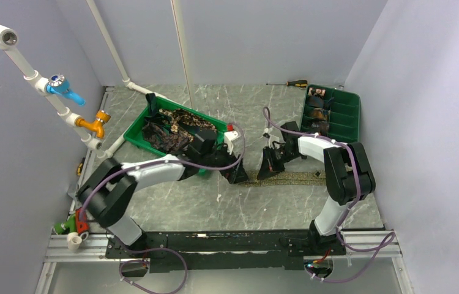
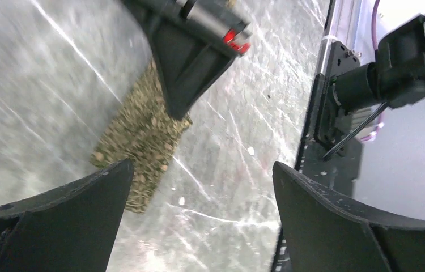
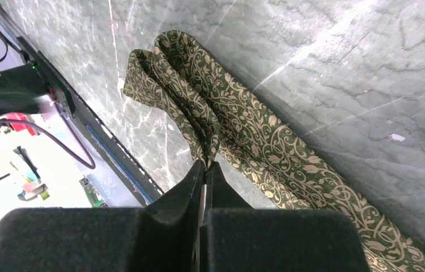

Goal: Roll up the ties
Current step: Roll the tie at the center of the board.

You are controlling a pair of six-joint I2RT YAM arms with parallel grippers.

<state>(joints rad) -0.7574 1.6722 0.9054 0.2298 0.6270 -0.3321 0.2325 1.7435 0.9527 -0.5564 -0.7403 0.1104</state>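
Fabric this thin and limp will bunch and slide on the marbled tabletop [image 1: 215, 208] rather than hold a shape. The olive vine-patterned necktie [image 3: 267, 141] lies as a strip across the tabletop's middle, running toward its right edge. The right gripper [image 3: 204, 170] is pinched together on a raised fold near its end (a sensible place to start a coil). The left gripper [image 2: 202, 170], jaws wide apart, hangs just above, holding nothing.
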